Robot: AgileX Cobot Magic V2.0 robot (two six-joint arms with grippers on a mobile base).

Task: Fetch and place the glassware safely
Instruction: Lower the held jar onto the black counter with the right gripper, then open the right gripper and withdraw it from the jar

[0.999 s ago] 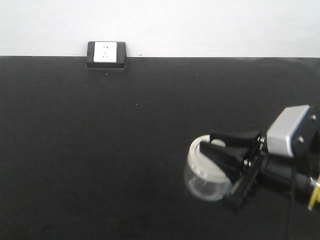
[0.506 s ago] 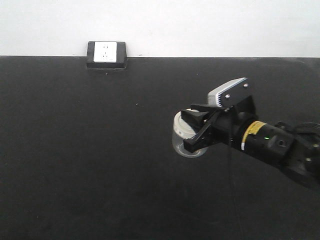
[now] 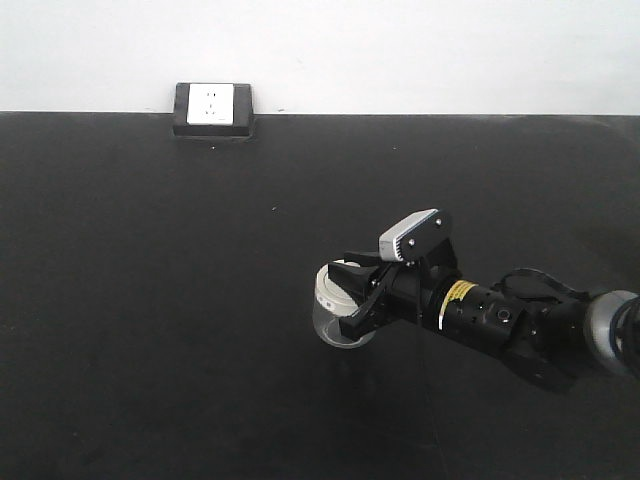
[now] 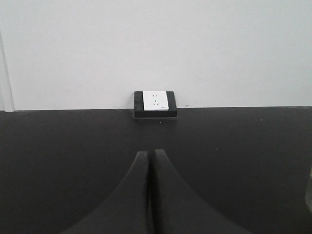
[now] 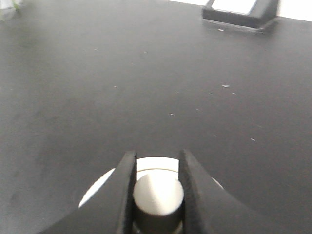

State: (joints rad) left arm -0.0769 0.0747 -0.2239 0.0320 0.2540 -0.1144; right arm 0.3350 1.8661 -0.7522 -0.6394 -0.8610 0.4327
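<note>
The glassware is a small clear jar with an off-white lid. It sits right of centre over the black table in the front view, tilted, and I cannot tell whether it touches the table. My right gripper reaches in from the right and is shut on the lid's central knob. In the right wrist view the two black fingers press the knob from both sides. In the left wrist view my left gripper is shut with nothing in it, low over the table and pointing at the back wall.
A black box with a white socket plate sits at the table's back edge against the white wall, also seen as the socket box straight ahead of the left gripper. The black tabletop stretches left and forward of the jar.
My right arm has carried the jar from the lower right of the front view leftward and further out over the table. The grip on the knob is unchanged.
</note>
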